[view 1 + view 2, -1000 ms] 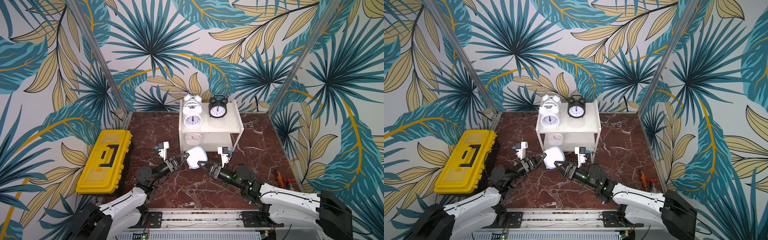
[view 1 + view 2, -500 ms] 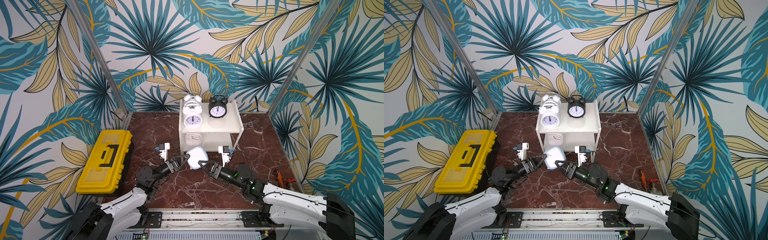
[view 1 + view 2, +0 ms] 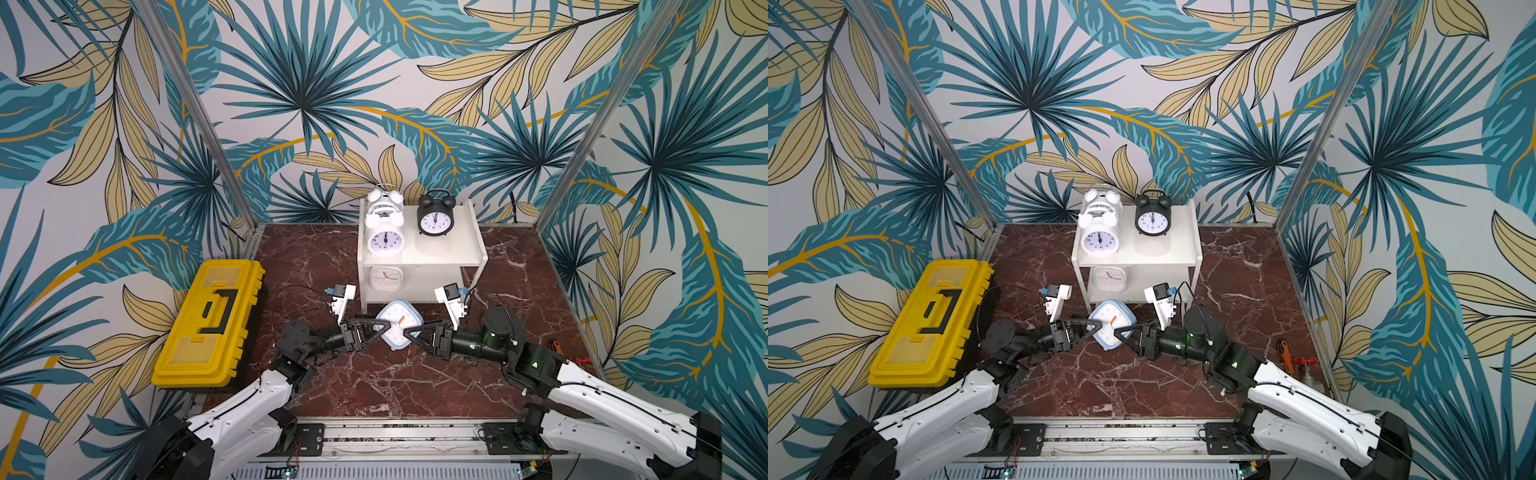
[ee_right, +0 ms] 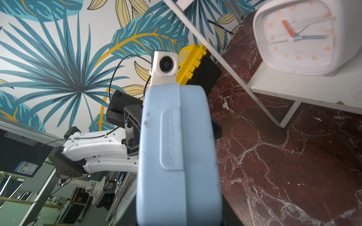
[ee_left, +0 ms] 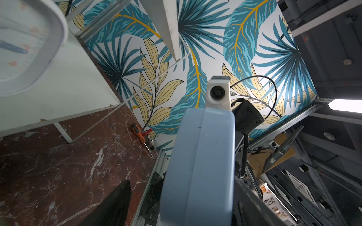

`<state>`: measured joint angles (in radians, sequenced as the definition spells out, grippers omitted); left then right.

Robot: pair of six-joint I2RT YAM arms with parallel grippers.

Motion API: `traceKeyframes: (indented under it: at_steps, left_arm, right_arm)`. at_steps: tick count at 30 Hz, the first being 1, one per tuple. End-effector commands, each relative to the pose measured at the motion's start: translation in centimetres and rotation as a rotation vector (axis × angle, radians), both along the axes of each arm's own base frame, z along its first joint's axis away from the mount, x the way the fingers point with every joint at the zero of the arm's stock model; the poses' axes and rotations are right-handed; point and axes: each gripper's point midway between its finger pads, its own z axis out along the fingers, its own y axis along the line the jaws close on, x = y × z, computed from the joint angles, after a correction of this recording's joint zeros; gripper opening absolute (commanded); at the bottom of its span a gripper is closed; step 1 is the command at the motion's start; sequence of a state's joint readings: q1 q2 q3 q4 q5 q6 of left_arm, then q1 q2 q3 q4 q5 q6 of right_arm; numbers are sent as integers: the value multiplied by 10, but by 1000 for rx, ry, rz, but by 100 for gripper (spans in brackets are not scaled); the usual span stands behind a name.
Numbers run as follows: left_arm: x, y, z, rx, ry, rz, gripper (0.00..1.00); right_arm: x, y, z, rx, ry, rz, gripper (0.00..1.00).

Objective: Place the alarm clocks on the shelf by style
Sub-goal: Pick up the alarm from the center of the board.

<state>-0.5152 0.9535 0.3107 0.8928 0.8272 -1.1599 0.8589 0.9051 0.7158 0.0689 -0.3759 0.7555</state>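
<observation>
Centre: light-blue rounded-square plastic alarm clock (image 3: 398,324), smooth matte shell, tilted onto a corner, just at 6 o'clock of the white two-tier flat-board shelf (image 3: 457,249). The right gripper (image 3: 409,334) clamps its edge. The left gripper (image 3: 380,330) has its jaws spread around the opposite corner. Glossy red-brown marbled worktop (image 3: 395,386); ribbed yellow plastic toolbox (image 3: 208,320) at 9 o'clock. Leaf-print walls.

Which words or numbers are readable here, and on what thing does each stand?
"12", "11", "10", "8", "7", "6", "5", "4", "3": white square clock dial.
Raised lettering on blue clock edge: too faint to read.
Front white round clock, black clock: numerals too small.
</observation>
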Motion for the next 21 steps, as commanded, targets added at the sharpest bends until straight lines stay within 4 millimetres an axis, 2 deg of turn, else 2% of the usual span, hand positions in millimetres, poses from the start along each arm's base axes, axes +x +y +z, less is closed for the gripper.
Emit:
traceKeyframes:
  at_steps: [1, 2, 3, 5, 11, 15, 21]
  left_arm:
    - [-17, -1, 21, -6, -71, -95, 82]
    - [-19, -2, 21, 1, -70, -105, 80]
    - [-19, -3, 19, 10, -68, -113, 77]
    - [-19, -2, 20, 11, -69, -117, 67]
    - [-16, 0, 26, 16, -89, -109, 51]
    - [-8, -3, 17, 84, -73, -87, 48]
    - [7, 3, 12, 145, -79, 38, 48]
  right_arm:
    - [-17, 4, 3, 7, 14, 160, 22]
    - [-21, 7, 5, 17, 20, 191, 22]
    - [-12, 3, 7, 28, 21, 177, 22]
    - [-10, 4, 8, 34, 31, 196, 22]
    - [-4, 9, -5, 22, 84, 231, 22]
    - [-1, 11, -7, 13, 88, 225, 22]
    - [2, 8, -13, -9, 86, 196, 22]
